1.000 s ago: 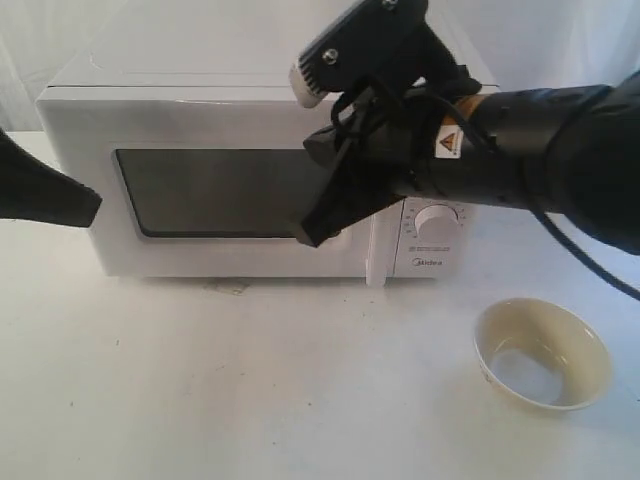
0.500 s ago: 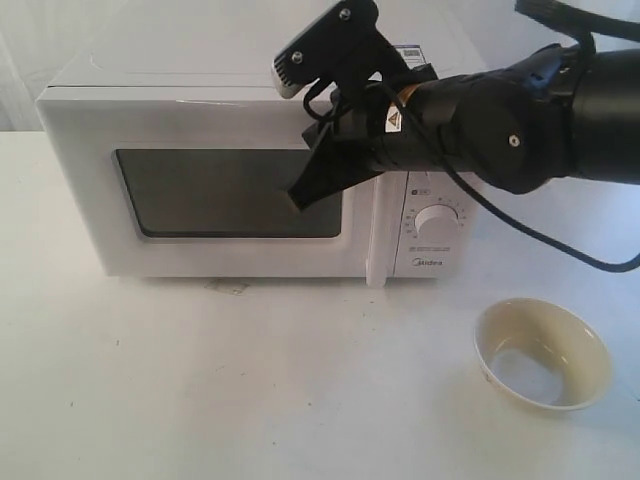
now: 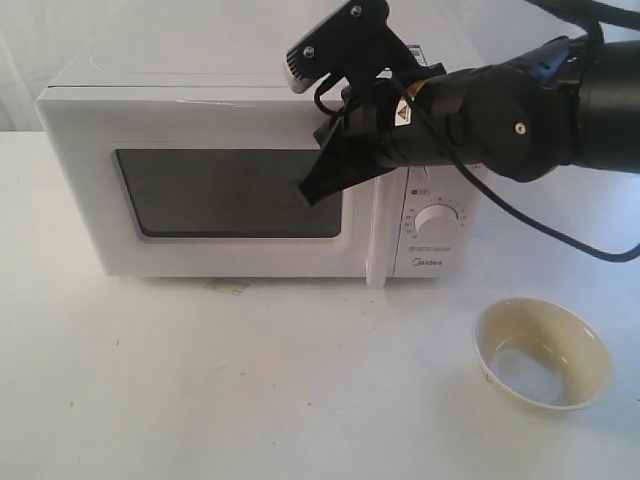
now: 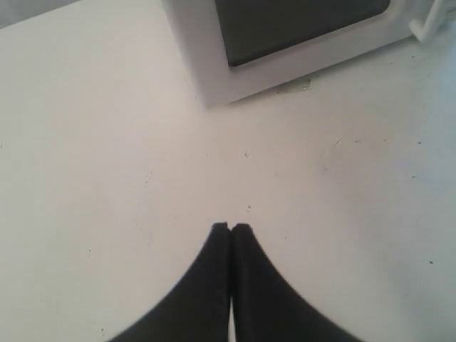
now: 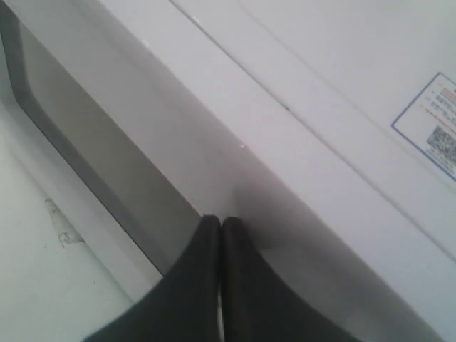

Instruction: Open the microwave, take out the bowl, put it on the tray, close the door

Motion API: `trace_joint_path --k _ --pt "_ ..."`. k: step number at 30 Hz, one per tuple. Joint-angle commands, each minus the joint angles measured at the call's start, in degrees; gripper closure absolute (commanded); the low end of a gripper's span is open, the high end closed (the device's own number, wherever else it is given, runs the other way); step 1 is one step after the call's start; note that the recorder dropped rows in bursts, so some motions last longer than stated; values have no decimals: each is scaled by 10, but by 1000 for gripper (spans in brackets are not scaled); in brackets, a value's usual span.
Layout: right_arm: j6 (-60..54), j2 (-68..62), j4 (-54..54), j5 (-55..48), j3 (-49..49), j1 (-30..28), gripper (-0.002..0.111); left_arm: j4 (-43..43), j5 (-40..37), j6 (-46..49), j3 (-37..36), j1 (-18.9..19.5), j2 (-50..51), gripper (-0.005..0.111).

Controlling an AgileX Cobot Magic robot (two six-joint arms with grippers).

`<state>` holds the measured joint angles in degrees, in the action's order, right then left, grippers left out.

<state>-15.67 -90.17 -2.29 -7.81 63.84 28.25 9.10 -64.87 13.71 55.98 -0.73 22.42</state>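
Observation:
The white microwave (image 3: 220,110) stands at the back of the table with its door (image 3: 230,195) closed and its vertical bar handle (image 3: 376,240) to the right of the dark window. My right gripper (image 3: 308,192) is shut and empty, its tips hanging in front of the window's upper right corner, close to the door; the right wrist view shows its tips (image 5: 216,219) by the door's top edge. The cream bowl (image 3: 541,352) sits upright on the table at the front right. My left gripper (image 4: 231,228) is shut over bare table, out of the exterior view. No tray shows.
A round knob (image 3: 436,220) sits on the control panel right of the handle. A sticker (image 5: 442,128) lies on the microwave's top. A small scuff mark (image 3: 230,287) marks the white table (image 3: 250,390) in front of the microwave.
The left arm has withdrawn out of the exterior view at the left. My right gripper has stayed near the window's right side, still shut.

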Motion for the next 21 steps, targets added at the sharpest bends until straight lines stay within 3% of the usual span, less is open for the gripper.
trace_joint_path --k 1,5,11,17,21 --pt "-7 5 -3 -22 8 -14 108 -10 -51 -14 -44 0 -45 107" --pt "-12 40 -3 -102 8 -1 108 -18 -51 -14 -62 0 -77 107" --pt "-25 182 -1 -322 5 44 108 -18 -51 -14 -62 0 -91 107" --pt "-23 330 2 -293 -102 44 108 -18 -51 -14 -62 0 -91 107" --pt "-20 359 3 -280 -167 44 108 -24 -50 -25 -62 0 -91 107"
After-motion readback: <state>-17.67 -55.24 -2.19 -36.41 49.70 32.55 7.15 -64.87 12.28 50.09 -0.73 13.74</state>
